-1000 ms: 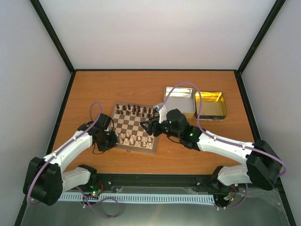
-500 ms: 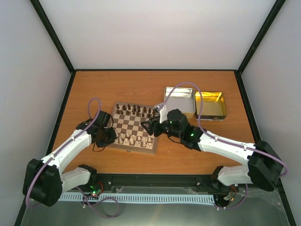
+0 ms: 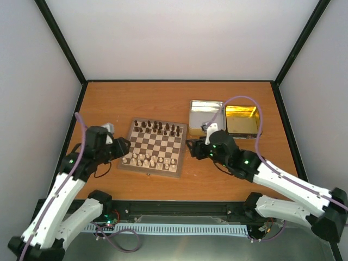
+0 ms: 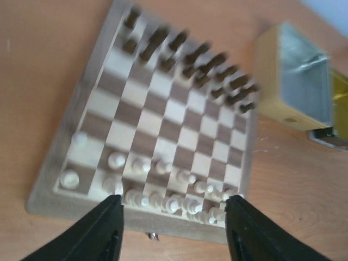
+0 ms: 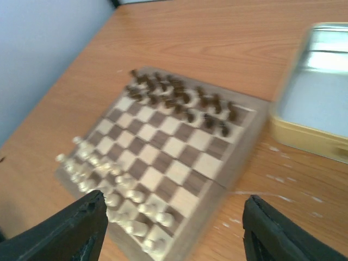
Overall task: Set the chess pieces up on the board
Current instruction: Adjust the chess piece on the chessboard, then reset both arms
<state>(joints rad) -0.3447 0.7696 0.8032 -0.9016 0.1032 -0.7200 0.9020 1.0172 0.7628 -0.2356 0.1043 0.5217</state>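
Both arms pulled off the board (image 3: 150,170); you saw left gripper (image 4: 174,204) and right gripper (image 5: 171,205) open, chess pieces (image 3: 149,159) lining its near and far rows.

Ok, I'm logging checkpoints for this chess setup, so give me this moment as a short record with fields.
board: on the table, middle squares bare
dark pieces: far rows
cream pieces: near rows
left gripper: jaws open, empty, by the board's left edge
right gripper: jaws open, empty, just right of the board
silver tin, gold tin: side by side, right of the board
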